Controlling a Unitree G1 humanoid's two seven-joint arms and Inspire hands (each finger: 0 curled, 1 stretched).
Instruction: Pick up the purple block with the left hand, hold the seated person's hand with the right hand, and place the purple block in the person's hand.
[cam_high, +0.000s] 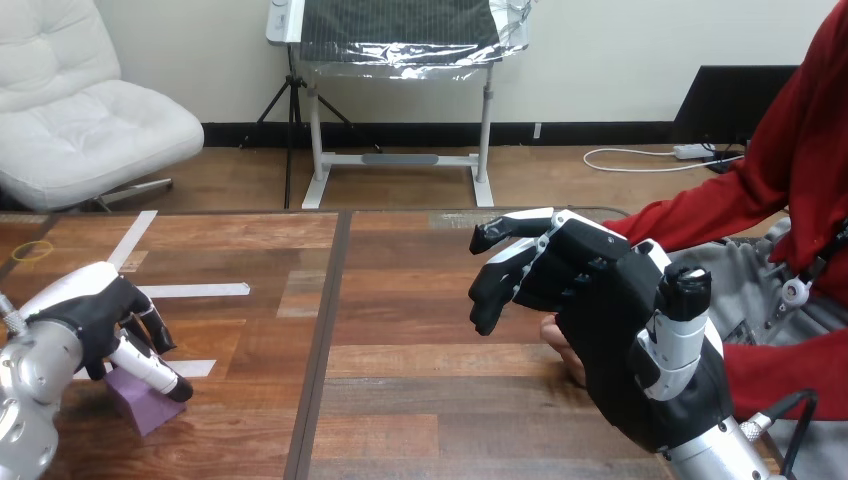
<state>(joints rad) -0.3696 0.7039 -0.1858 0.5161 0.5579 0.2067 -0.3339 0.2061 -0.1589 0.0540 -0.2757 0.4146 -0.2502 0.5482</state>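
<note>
Left robot hand (90, 320) curls round the block (150, 408), near left on the tabletop (420, 380); a shallow grip could drop it. Right robot hand (610, 330), fingers loose, hangs over the person's hand (562, 350), unclasped.

Layout of the table (430, 330): the block (148, 405) lay at the near left, directly under the left hand (90, 320); tape strips (195, 290) lay just behind them; the right hand (610, 340) stood at the near right, over and before the person's hand (565, 352), mostly hiding it.
</note>
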